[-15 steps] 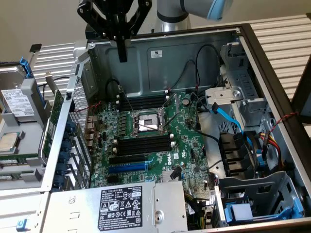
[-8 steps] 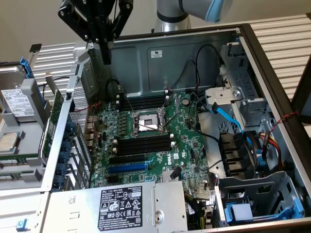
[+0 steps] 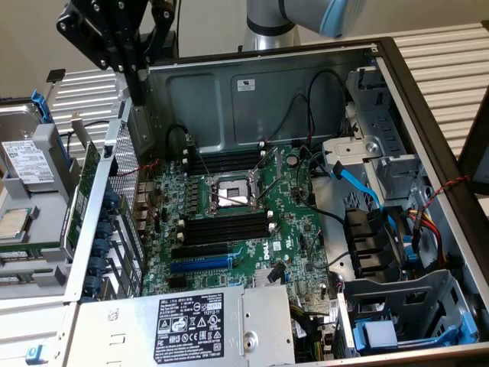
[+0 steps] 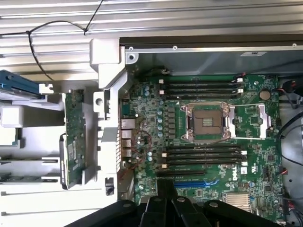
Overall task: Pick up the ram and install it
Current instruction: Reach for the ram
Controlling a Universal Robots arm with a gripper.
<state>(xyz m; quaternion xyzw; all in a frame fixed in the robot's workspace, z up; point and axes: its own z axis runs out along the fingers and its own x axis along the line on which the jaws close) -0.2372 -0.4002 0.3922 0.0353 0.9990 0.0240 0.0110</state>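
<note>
Ram [image 4: 72, 146] lies outside the "DELL"-marked motherboard [image 4: 222, 165]; hand [image 3: 137, 88] raised, grip seemingly unclear

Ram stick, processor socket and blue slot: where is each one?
ram [image 4: 73, 137], wrist view, middle of the green board.
processor socket [image 4: 208, 122], wrist view, its open centre.
blue slot [image 3: 200, 264], exterior view, middle of its length.

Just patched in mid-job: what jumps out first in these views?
The open case's green motherboard, its bare CPU socket between black memory slots. The ram stands on edge outside the case, at the exterior view's left. The end effector hangs above it, holding nothing.
</note>
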